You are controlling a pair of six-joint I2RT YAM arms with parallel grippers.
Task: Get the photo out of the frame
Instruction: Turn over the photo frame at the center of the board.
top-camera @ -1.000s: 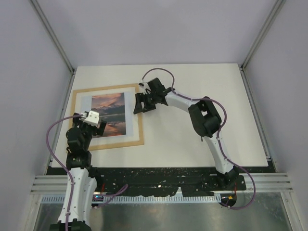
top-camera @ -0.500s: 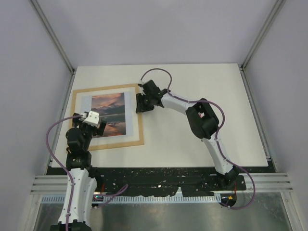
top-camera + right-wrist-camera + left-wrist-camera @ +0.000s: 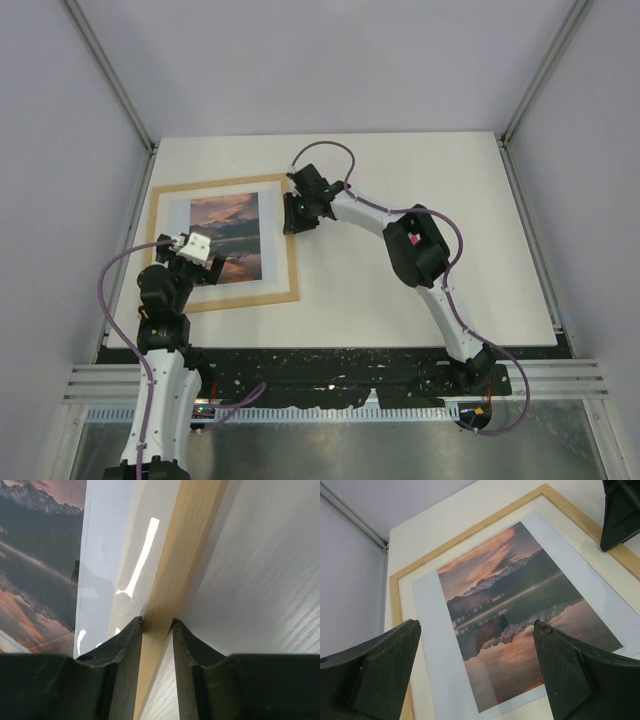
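The frame [image 3: 240,303] lies flat on the white counter [image 3: 420,170], in the 9 o'clock half of the counter as the overhead camera sees it, a little askew to the counter's edges. The photo [image 3: 225,238] sits inside it, face up. Its pale bluish border is ringed first by a cream margin and then by the thin strips of light wood.

The right arm [image 3: 420,250] reaches from its base at about 5 o'clock across to the frame's 3 o'clock strip, meeting it close to the 2 o'clock corner. In the right wrist view the right fingers [image 3: 120,655] straddle that strip. One tip is on the inner edge, over the glossy margin, and the other is on the outer edge, over bare counter. The wood fills the whole gap between the tips, so they are pinching the strip (a bright streak of glare runs along the margin just inside it). Whether the strip is raised off the counter at that spot I cannot tell.

The left fingers [image 3: 380,670] are spread wide and grip nothing. In the overhead view they hang over the frame's 9 o'clock side. In the left wrist view they show no contact with the frame, and the sunset print fills the space between them. At 1 o'clock in that view, the dark tip of the other arm's fingers rests at the wooden strip.
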